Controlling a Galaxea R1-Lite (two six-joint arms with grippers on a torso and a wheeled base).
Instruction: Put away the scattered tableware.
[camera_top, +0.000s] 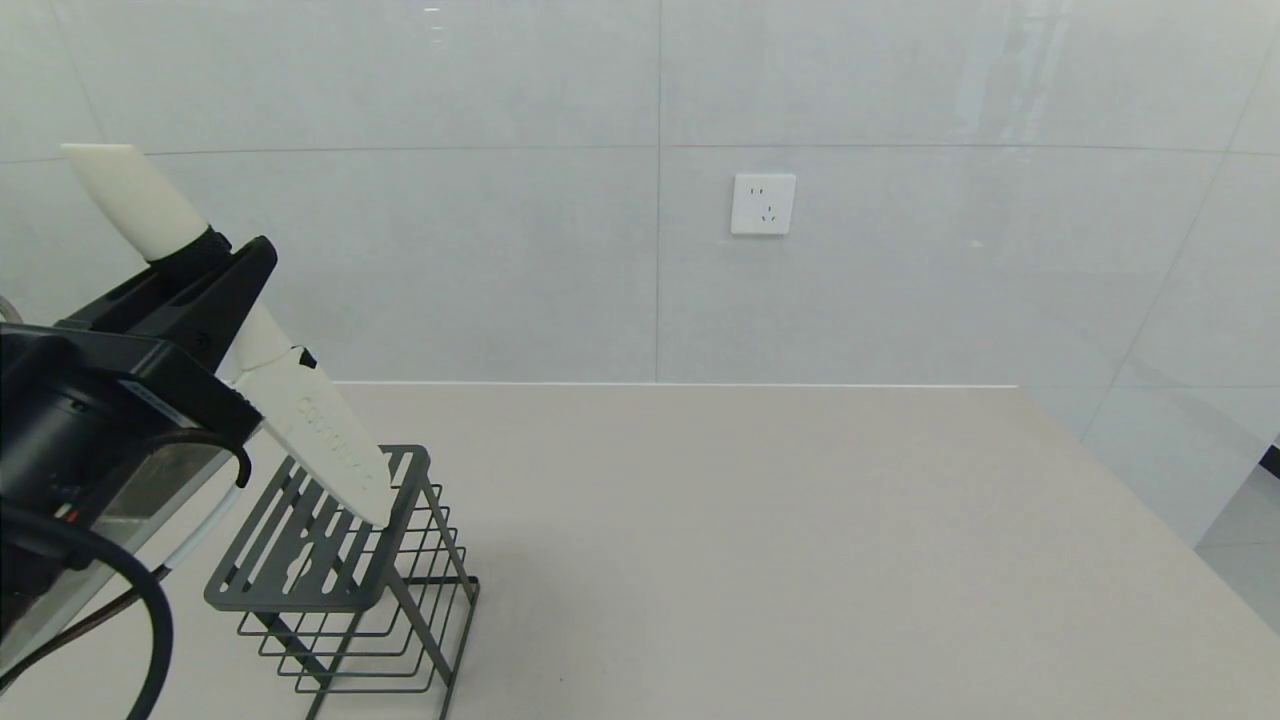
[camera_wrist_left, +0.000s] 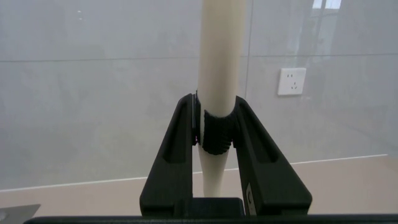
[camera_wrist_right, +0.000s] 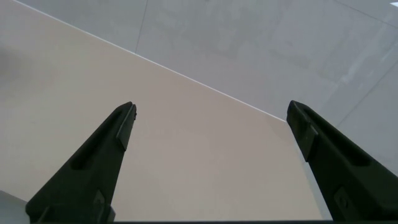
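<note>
My left gripper (camera_top: 215, 275) is shut on a white knife (camera_top: 300, 420), gripping it at the handle. The knife slants down to the right, its sheathed blade tip in the air over the slotted top of a dark grey wire knife rack (camera_top: 340, 570) on the beige counter (camera_top: 760, 540). In the left wrist view the white handle (camera_wrist_left: 221, 56) rises between the two black fingers (camera_wrist_left: 180, 155) of the left gripper (camera_wrist_left: 216, 134). My right gripper (camera_wrist_right: 211, 118) stands open over bare counter (camera_wrist_right: 186, 143), nothing between its fingers.
A grey tiled wall with a white socket (camera_top: 763, 204) backs the counter. The counter's right edge (camera_top: 1130, 490) drops off toward the floor. A metal sink (camera_top: 150, 490) sits behind the left arm.
</note>
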